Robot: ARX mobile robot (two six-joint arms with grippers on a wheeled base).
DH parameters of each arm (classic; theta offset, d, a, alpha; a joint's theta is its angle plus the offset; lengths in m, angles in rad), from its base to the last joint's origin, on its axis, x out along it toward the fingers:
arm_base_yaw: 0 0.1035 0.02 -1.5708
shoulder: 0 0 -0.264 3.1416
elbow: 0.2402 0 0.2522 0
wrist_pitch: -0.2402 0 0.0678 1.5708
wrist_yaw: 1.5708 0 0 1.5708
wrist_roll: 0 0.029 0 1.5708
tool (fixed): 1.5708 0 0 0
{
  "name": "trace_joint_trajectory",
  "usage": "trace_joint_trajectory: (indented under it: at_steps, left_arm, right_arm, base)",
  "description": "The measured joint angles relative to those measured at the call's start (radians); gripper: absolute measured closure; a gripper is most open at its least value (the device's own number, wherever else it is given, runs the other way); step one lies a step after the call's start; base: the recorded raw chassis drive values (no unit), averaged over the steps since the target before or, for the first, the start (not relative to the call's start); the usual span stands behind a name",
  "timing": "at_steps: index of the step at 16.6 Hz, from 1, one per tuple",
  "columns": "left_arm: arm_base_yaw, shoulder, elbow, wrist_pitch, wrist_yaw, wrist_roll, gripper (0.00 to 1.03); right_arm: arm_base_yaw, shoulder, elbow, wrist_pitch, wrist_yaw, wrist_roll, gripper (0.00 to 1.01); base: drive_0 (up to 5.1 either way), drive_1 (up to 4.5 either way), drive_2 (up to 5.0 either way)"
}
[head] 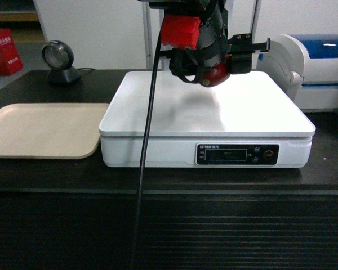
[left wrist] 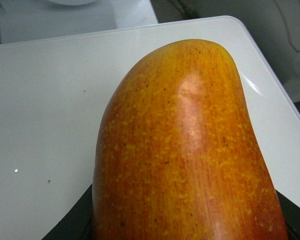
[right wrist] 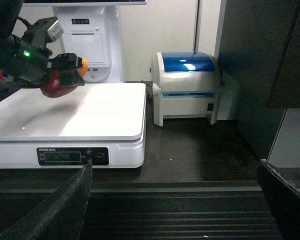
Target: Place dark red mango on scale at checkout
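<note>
The dark red mango (head: 217, 75) hangs a little above the back of the white scale (head: 174, 112), with my left gripper (head: 214, 70) shut on it. In the left wrist view the mango (left wrist: 190, 150) fills the frame with its orange-yellow side, above the glossy platform (left wrist: 50, 100). The right wrist view shows the mango (right wrist: 57, 86) held over the scale (right wrist: 90, 115), clear of the surface. My right gripper (right wrist: 175, 200) is open and holds nothing, low in front of the ribbed front of the checkout (right wrist: 180, 220), right of the scale.
A beige tray (head: 39, 129) lies left of the scale on the dark counter (head: 45, 174). A white-and-blue printer (head: 321, 67) stands at the right. A round scanner (head: 59, 62) sits at the back left. My arm's black cable (head: 146, 140) hangs across the scale's front.
</note>
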Motion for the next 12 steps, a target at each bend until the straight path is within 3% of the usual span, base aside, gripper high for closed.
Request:
trace_joint_trajectory:
  at_steps: [3, 7, 11, 12]
  left_arm:
    - [0.0, 0.108, 0.167, -0.13, -0.065, -0.023, 0.44]
    - [-0.015, 0.154, 0.189, -0.15, -0.108, -0.02, 0.44]
    - [-0.021, 0.141, 0.131, -0.085, -0.1, -0.01, 0.04]
    - [-0.021, 0.135, 0.118, -0.071, -0.097, -0.007, 0.04]
  right_arm:
    - [0.0, 0.0, 0.0, 0.0, 0.0, 0.0, 0.03]
    - [0.0, 0.0, 0.0, 0.0, 0.0, 0.0, 0.03]
    - [0.0, 0.0, 0.0, 0.0, 0.0, 0.0, 0.03]
    - [0.0, 0.0, 0.0, 0.0, 0.0, 0.0, 0.03]
  base:
    - [0.0, 0.0, 0.0]
    - [0.0, 0.0, 0.0]
    - [0.0, 0.0, 0.0]
    - [0.0, 0.0, 0.0]
